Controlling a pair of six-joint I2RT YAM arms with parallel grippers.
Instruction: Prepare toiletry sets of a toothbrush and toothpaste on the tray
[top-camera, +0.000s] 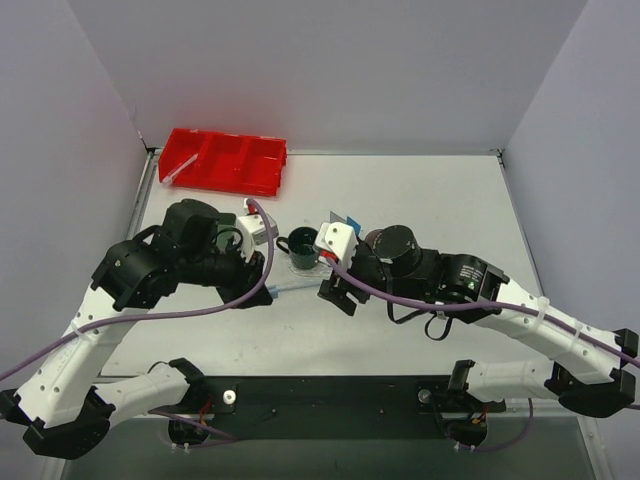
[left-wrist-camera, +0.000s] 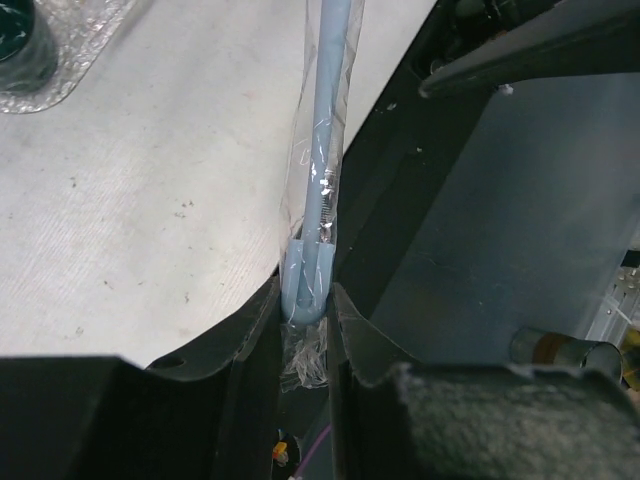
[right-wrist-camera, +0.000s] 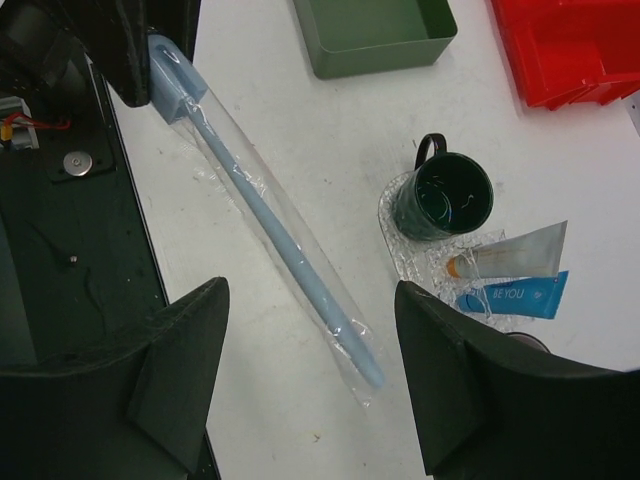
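white desk (top-camera: 420, 200) with grey walls around. left gripper (left-wrist-camera: 305, 297) is clamped on one end of a plastic-wrapped blue toothbrush (right-wrist-camera: 265, 215), whose other end reaches beneath the right gripper (right-wrist-camera: 308, 305), its jaws wide apart. clear tray (right-wrist-camera: 410, 265) nearby holds a dark mug (right-wrist-camera: 450, 195), a white-grey toothpaste (right-wrist-camera: 515, 255) and a blue toothpaste (right-wrist-camera: 520, 295) side by side.

Toothbrush (right-wrist-camera: 270, 225): smooth pale-blue plastic in a clear, crinkly, glossy film wrapper (right-wrist-camera: 318, 268). Tray (right-wrist-camera: 412, 262): clear bumpy plastic. Mug (right-wrist-camera: 445, 195): glossy dark green. Toothpaste tubes (right-wrist-camera: 510, 262) beside the mug: smooth, satin. Red bin (right-wrist-camera: 570, 50): shiny plastic. Counter (right-wrist-camera: 300, 120): matt white, speckled. Left end effector (left-wrist-camera: 305, 300): matt black plastic.
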